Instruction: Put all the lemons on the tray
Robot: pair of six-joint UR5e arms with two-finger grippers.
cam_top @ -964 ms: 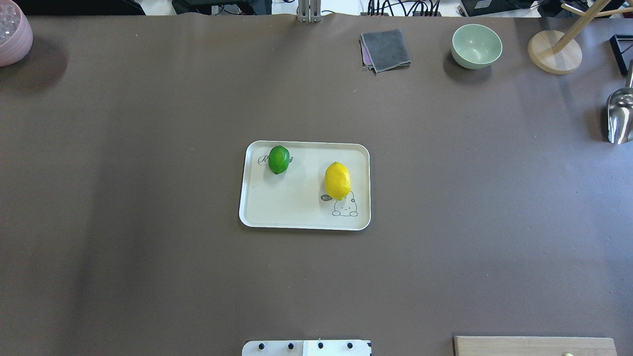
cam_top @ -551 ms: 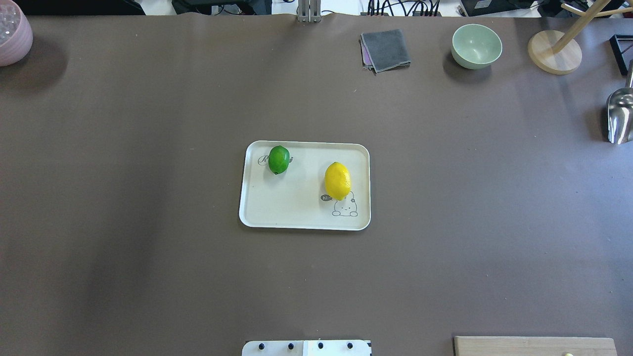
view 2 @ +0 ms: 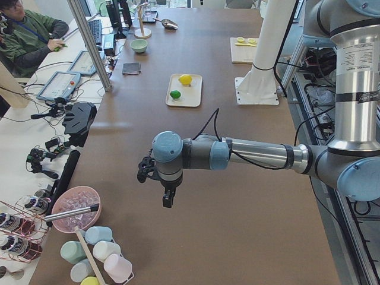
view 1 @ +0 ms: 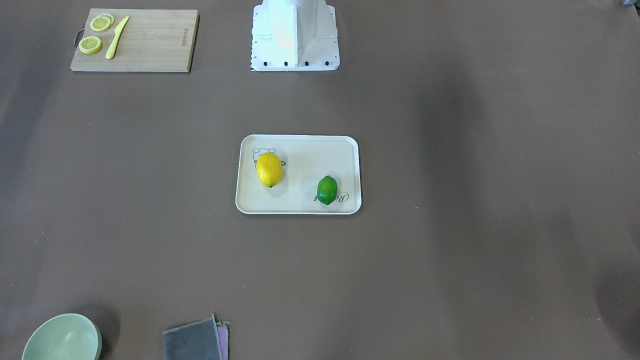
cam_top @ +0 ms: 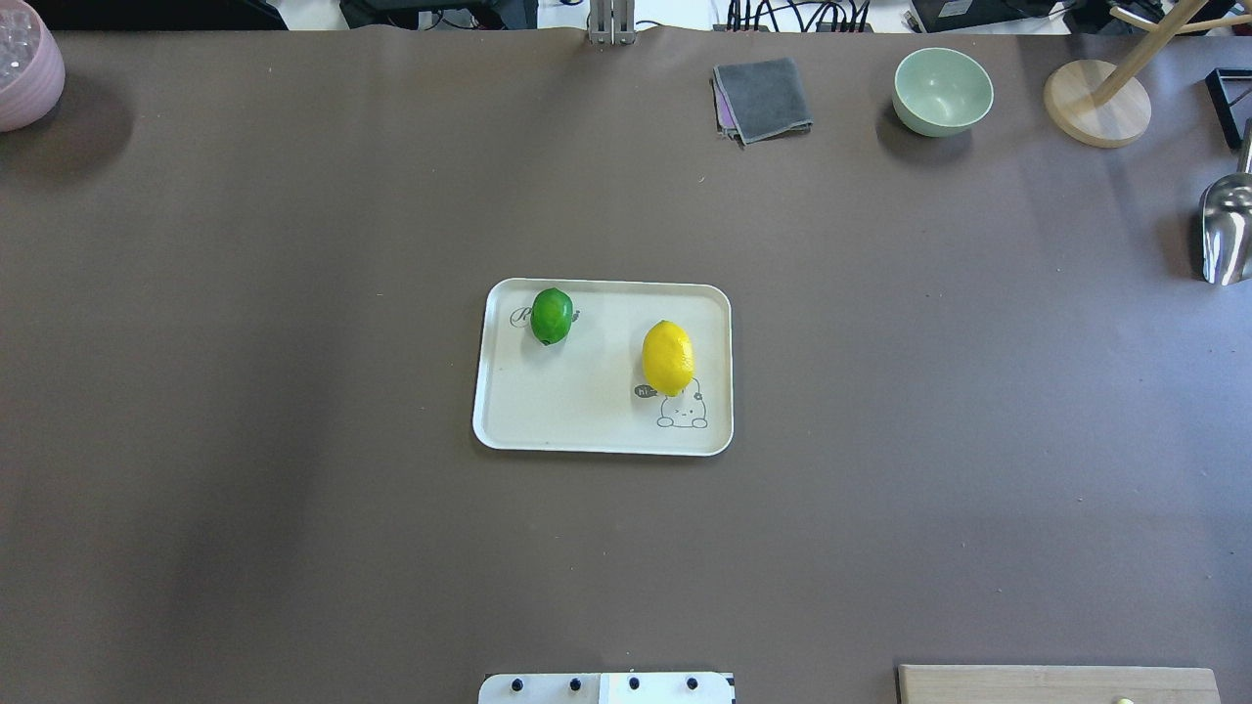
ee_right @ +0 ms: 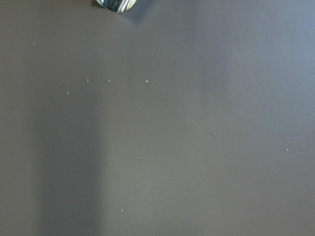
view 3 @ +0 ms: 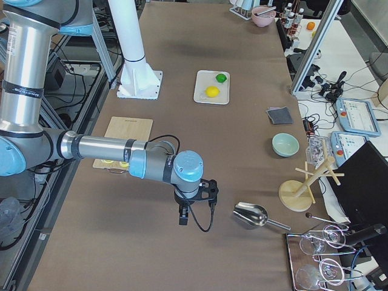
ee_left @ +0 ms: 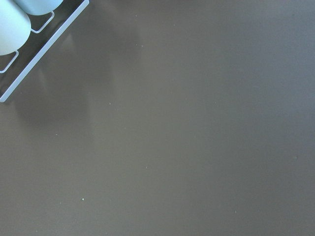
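The cream tray [cam_top: 587, 411] lies at the table's middle. The yellow lemon [cam_top: 668, 357] rests on its right half by the bear drawing. The green lemon [cam_top: 552, 315] rests at its far left corner. Both also show on the tray [view 1: 300, 150] in the front-facing view, yellow [view 1: 269, 169] and green [view 1: 327, 190]. My left gripper [view 2: 167, 203] hangs over bare table far off at the left end. My right gripper [view 3: 183, 218] hangs far off at the right end. Both show only in side views, so I cannot tell whether they are open or shut.
A cutting board [view 1: 132, 40] with lemon slices and a yellow knife sits near the robot base [view 1: 295, 35]. A grey cloth [cam_top: 763, 98], green bowl [cam_top: 942, 90], wooden stand [cam_top: 1095, 103], metal scoop [cam_top: 1228, 230] and pink bowl [cam_top: 24, 68] line the table's edges.
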